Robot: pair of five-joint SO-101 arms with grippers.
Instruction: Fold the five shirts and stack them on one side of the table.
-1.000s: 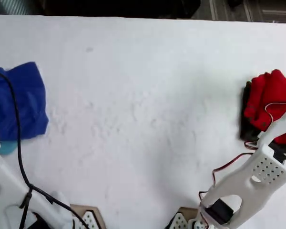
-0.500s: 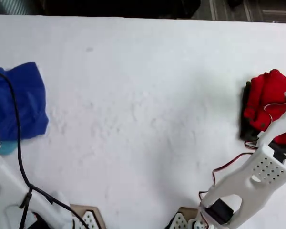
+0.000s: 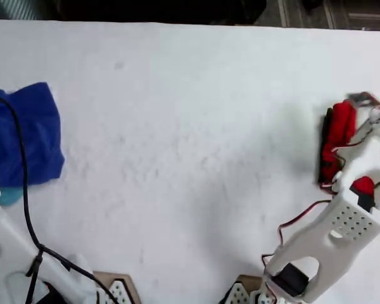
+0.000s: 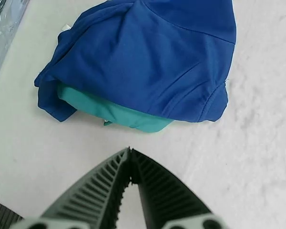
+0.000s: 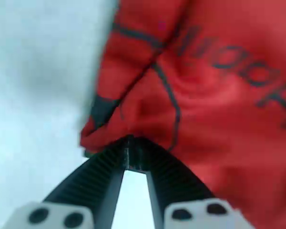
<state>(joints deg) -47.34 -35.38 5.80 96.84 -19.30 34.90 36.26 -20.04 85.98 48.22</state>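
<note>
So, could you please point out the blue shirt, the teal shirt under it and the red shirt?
blue shirt point(image 4: 152, 62), left wrist view, middle of top layer.
teal shirt point(image 4: 128, 118), left wrist view, strip showing below the blue.
red shirt point(image 5: 219, 109), right wrist view, middle of cloth.

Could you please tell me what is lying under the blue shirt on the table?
A teal shirt lies under the blue shirt, its edge poking out along one side. The rest of it, and anything deeper, is covered.

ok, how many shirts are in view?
4: blue shirt on teal shirt at the table's left; red shirt over dark shirt at its right. More may be hidden.
</note>
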